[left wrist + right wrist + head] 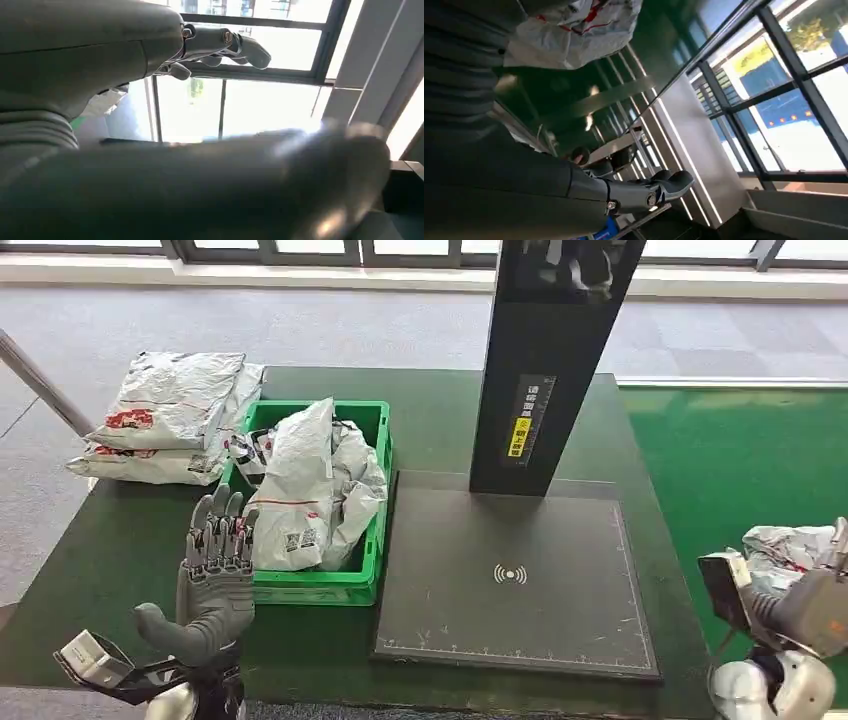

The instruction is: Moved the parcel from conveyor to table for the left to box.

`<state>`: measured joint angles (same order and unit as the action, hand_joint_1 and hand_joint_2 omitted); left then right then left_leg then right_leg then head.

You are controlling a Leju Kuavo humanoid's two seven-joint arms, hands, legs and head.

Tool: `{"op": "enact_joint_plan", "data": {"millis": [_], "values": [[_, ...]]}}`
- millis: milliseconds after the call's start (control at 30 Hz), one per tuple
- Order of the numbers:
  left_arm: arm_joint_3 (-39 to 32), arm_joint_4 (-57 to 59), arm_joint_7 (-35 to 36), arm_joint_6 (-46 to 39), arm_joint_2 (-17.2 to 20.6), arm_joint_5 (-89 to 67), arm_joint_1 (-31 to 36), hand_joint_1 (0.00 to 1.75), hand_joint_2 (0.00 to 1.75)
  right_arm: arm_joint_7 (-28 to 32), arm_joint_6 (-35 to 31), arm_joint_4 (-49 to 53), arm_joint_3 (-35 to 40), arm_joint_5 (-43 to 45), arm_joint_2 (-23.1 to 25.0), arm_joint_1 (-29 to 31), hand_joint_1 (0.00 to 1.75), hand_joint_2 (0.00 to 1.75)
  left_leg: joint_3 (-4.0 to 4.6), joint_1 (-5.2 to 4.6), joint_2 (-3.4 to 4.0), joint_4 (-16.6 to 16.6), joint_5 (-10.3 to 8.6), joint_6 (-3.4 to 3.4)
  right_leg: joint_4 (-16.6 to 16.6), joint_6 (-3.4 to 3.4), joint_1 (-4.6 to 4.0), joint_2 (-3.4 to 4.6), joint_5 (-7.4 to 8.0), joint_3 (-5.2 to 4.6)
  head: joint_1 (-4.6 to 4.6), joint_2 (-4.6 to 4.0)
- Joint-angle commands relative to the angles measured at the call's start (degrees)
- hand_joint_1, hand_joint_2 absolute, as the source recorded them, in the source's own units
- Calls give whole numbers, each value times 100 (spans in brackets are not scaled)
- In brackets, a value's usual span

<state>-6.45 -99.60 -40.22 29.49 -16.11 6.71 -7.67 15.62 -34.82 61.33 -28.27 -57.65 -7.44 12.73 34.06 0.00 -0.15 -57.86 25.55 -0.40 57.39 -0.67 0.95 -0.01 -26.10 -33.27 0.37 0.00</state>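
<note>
A crumpled white parcel [790, 545] with red print lies on the green conveyor [730, 460] at the far right. My right hand [825, 585] is right beside it at the picture's edge. In the right wrist view the parcel [574, 30] lies close along the hand's ribbed cover, while the fingers [659, 187] stretch out with nothing between them. My left hand [215, 570] is raised over the dark green table [110, 550], fingers spread and pointing up, holding nothing, just left of the green box [372, 435]. The box holds several white parcels [300, 485].
A stack of white parcels [175, 415] lies at the table's back left. A black scanner pillar [545, 370] rises from a dark base plate [510, 580] in the middle of the table, between the box and the conveyor.
</note>
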Motion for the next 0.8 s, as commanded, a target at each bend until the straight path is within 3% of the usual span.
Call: {"op": "enact_joint_plan", "data": {"millis": [33,100,400,600,800], "values": [[-632,550,22,-34,-44,-351,231,0,175,-1924,767,-4389,-716,-1454,-1427,2294,0,175,-12,-4,35,11,-3,3,-16,-3,3,33,18,5,2,0],[-665,595,22,-51,-53,-404,218,0,175,-2181,1008,-4516,-793,-1542,-1502,2410,0,175,-2,-5,29,6,-1,2,-5,-2,4,29,13,-2,2,0],[-654,584,22,-43,-47,-459,151,0,175,-2294,1239,-4571,-968,-1664,-1684,2442,0,175,-10,-6,11,17,-8,9,-17,-3,3,13,11,7,0,0],[-780,466,22,-55,-40,-476,-26,0,175,-2582,1216,-4600,-1077,-1893,-1493,2502,0,175,3,-7,16,9,-7,11,-6,-5,5,18,11,-5,0,0],[-799,452,22,-57,-30,-504,-60,0,175,-2486,1155,-4612,-1239,-1833,-1410,2526,0,175,7,-7,14,8,-7,11,-5,-5,4,14,10,-7,2,0]]}}
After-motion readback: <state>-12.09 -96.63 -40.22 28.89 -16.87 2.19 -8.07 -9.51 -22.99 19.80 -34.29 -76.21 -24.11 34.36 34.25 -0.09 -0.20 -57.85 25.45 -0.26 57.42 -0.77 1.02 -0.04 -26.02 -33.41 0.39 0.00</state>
